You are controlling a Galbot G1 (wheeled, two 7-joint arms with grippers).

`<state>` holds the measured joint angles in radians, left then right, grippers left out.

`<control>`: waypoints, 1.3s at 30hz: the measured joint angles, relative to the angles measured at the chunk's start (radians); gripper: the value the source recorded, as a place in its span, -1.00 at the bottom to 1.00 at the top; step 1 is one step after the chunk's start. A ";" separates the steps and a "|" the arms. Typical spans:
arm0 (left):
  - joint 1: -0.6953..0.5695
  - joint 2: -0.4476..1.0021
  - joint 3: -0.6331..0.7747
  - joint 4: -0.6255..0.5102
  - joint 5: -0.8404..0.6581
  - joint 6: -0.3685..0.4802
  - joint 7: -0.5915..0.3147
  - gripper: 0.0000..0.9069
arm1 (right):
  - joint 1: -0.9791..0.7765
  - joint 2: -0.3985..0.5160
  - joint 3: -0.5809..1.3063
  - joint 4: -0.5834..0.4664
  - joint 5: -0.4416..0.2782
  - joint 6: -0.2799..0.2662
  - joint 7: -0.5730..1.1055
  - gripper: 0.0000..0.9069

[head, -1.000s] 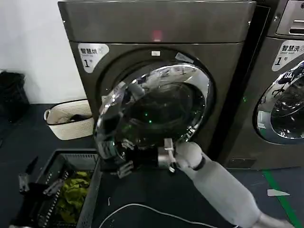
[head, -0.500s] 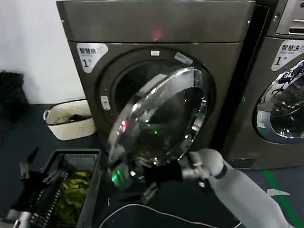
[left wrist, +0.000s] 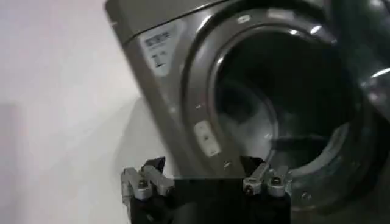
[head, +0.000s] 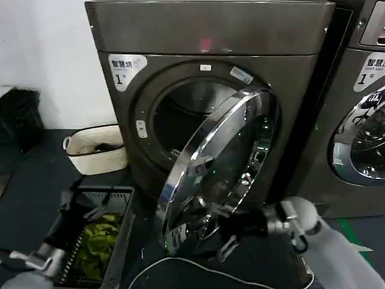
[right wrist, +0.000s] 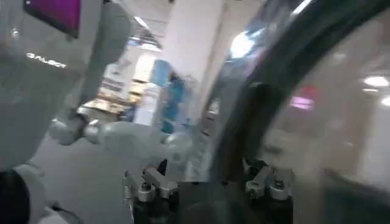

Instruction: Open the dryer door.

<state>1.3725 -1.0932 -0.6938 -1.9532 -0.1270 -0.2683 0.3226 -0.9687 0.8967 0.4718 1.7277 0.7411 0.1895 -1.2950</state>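
**Door half swung, right arm pulling at its lower rim**

The right gripper (head: 224,241) sits at the bottom edge of the dryer door (head: 225,162). Its right wrist view shows the two fingers (right wrist: 148,185) spread, with the chrome rim running up between them, so they look hooked around the rim rather than clamped on it. Beyond the fingers the door stands well out from the machine, hinged on the far side from the free edge, and the dark drum opening (head: 180,117) is exposed behind it.

The step in hand looks like widening the swing. To do it well, the pull should follow the door's arc around the hinge, not a straight line, or the rim may slip out of the spread fingers.

The left gripper (head: 81,201) hangs idle, fingers apart and empty, over the black crate (head: 118,232) holding green cloth. A white basket (head: 90,158) sits farther back by the wall, clear of the door's path.
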 joint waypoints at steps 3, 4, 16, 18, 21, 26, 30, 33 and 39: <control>-0.040 0.025 0.052 0.028 -0.022 -0.008 0.001 1.00 | -0.096 0.011 0.117 0.018 0.007 0.026 -0.007 1.00; -0.056 0.034 0.071 0.039 -0.033 -0.010 0.001 1.00 | -0.127 0.014 0.154 0.022 0.008 0.030 -0.007 1.00; -0.260 0.100 0.310 0.145 -0.099 -0.040 0.021 1.00 | -0.560 0.153 0.678 0.133 0.015 0.190 0.018 1.00; -0.289 0.110 0.347 0.155 -0.107 -0.041 0.026 1.00 | -0.616 0.186 0.765 0.136 0.010 0.229 0.058 1.00; -0.328 0.113 0.406 0.165 -0.107 -0.046 0.029 1.00 | -0.680 0.234 0.883 0.132 -0.024 0.296 0.138 1.00; -0.399 0.099 0.513 0.181 -0.103 -0.046 0.029 1.00 | -0.742 0.326 1.089 0.103 -0.150 0.351 0.374 1.00; -0.460 0.080 0.598 0.196 -0.100 -0.042 0.028 1.00 | -0.770 0.385 1.239 0.067 -0.243 0.342 0.578 1.00; -0.504 0.063 0.659 0.204 -0.099 -0.038 0.026 1.00 | -0.766 0.408 1.350 0.032 -0.294 0.308 0.710 1.00; -0.588 0.022 0.768 0.226 -0.087 -0.027 0.028 1.00 | -0.768 0.411 1.534 -0.046 -0.416 0.279 0.931 1.00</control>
<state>0.7842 -1.0713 0.0742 -1.7275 -0.2141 -0.2957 0.3501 -1.7370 1.3081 2.0054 1.6813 0.3254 0.4685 -0.3644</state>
